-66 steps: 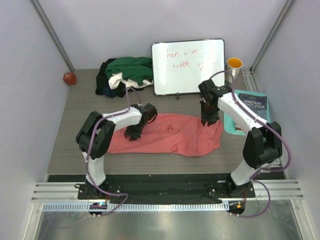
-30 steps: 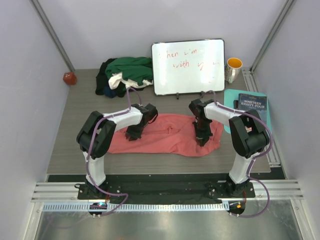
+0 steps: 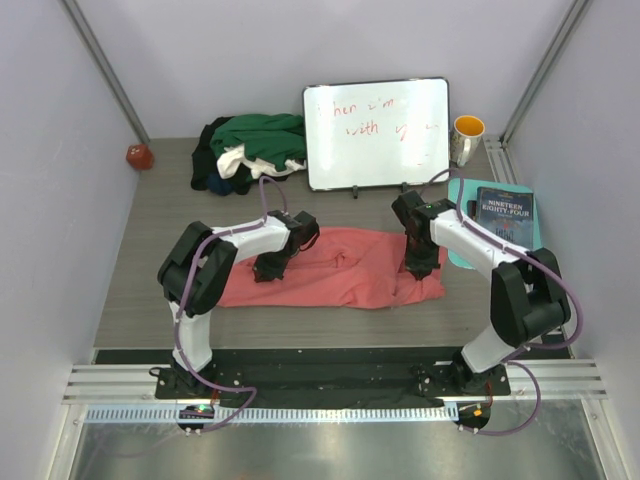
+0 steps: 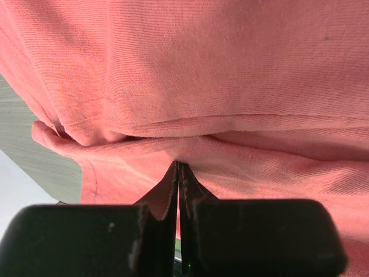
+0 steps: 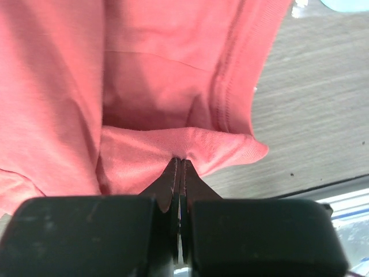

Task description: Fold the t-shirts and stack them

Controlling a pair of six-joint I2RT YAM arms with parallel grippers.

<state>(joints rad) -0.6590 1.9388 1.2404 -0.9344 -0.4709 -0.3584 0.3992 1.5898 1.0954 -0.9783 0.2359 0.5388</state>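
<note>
A salmon-pink t-shirt (image 3: 345,268) lies spread across the middle of the table. My left gripper (image 3: 266,268) is shut on a fold of it near its left part; the wrist view shows the pinched cloth (image 4: 190,156) at the fingertips (image 4: 172,180). My right gripper (image 3: 418,268) is shut on the shirt's right edge; the wrist view shows the pink hem (image 5: 190,144) bunched at the closed tips (image 5: 171,173). A heap of dark green, white and black t-shirts (image 3: 250,150) lies at the back left.
A white board with red writing (image 3: 377,132) stands at the back centre. A mug (image 3: 467,137) sits at the back right. A dark book (image 3: 503,208) lies on a teal tray (image 3: 466,192) at the right. A red ball (image 3: 139,156) sits far left.
My right gripper came in over the shirt, then went down near its right edge and shut on it. The shirt's right end is now more bunched. The left gripper has barely moved.
</note>
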